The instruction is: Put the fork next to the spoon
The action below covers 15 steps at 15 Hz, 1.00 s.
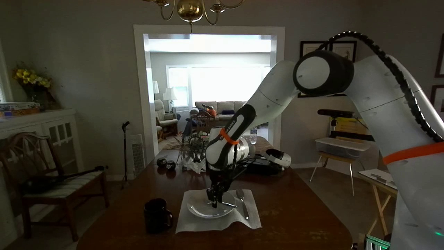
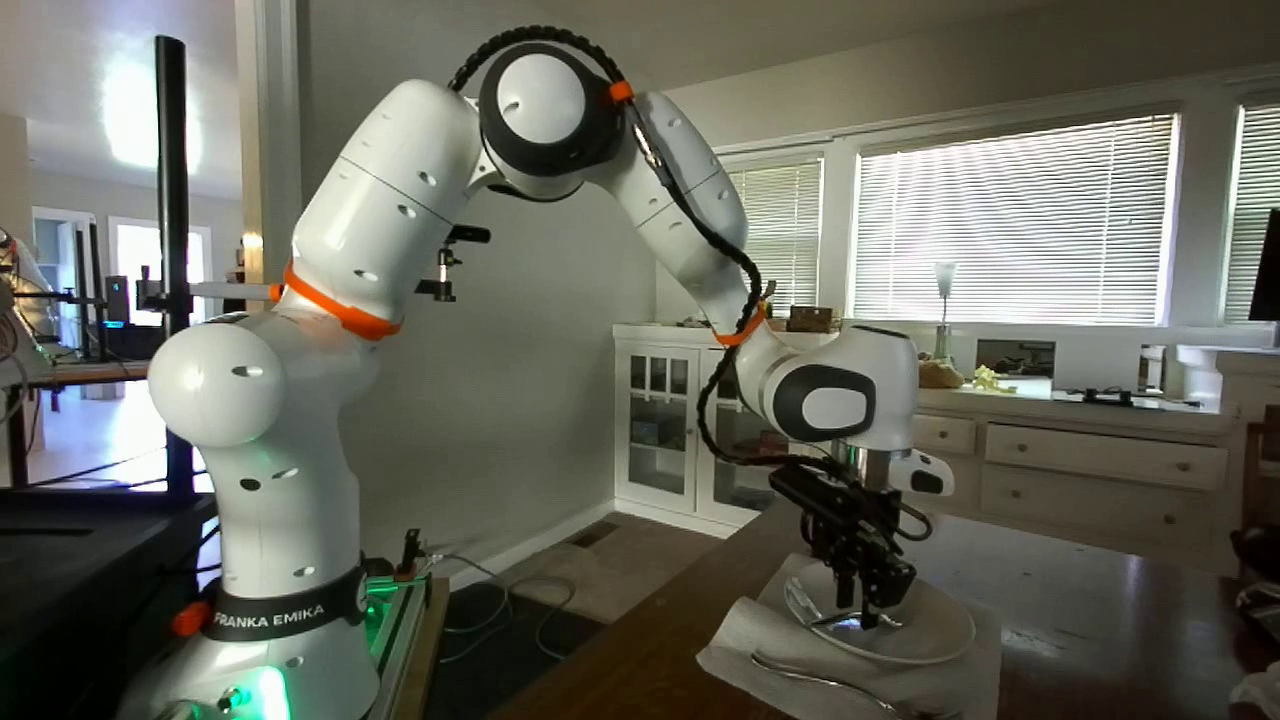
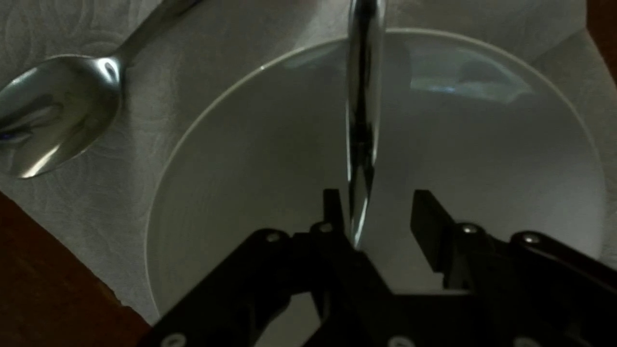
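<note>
hand (image 3: 377,205): fingers were spread, with the fork (image 3: 364,96) showing between them, way closer to the left finger in the wrist view (couldn't tell if it touched, but there was a clear gap on the right, so they weren't clamped)
fork: was over the white plate (image 3: 250,193), handle running out across the rim; I couldn't make out what it rested on
plate: sat on the pale mat (image 1: 189,222), right under the hand in both exterior views
spoon (image 1: 244,207): lay on the mat just right of the plate in an exterior view, bowl at the far end, handle at the near end
mug (image 1: 156,215): dark one, stood upright on the table (image 1: 295,215), left of the mat, handle facing right
far stuff: two shiny dark balls (image 1: 170,165) on the left
</note>
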Each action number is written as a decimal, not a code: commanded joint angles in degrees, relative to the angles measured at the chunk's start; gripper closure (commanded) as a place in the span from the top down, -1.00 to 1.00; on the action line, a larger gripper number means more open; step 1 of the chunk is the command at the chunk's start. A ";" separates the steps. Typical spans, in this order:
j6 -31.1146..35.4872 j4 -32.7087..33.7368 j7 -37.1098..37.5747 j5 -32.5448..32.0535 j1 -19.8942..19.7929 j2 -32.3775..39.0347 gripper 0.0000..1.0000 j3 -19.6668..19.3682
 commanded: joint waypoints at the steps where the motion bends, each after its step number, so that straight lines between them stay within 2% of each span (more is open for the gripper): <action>1: -0.10 1.25 -0.53 -0.23 -0.69 1.39 -0.16 0.58; 2: -0.07 1.28 -0.60 -0.17 -0.75 1.45 -0.25 0.63; 3: 0.07 1.26 -0.52 -0.31 -0.69 1.44 -0.61 0.54; 4: 0.02 1.35 -0.55 -0.24 -0.74 1.49 -0.66 0.58; 6: 0.39 1.30 -0.61 -0.57 -0.66 1.46 -0.96 0.44; 8: 0.58 1.35 -0.41 -0.75 -0.56 1.34 -1.00 0.36; 9: 0.33 1.38 -0.30 -0.67 -0.57 1.17 -0.95 0.40; 12: -0.32 0.73 4.72 -2.28 1.27 -0.75 -0.94 -1.71; 15: -0.40 -1.78 8.37 -0.33 0.70 -4.28 -0.94 -2.04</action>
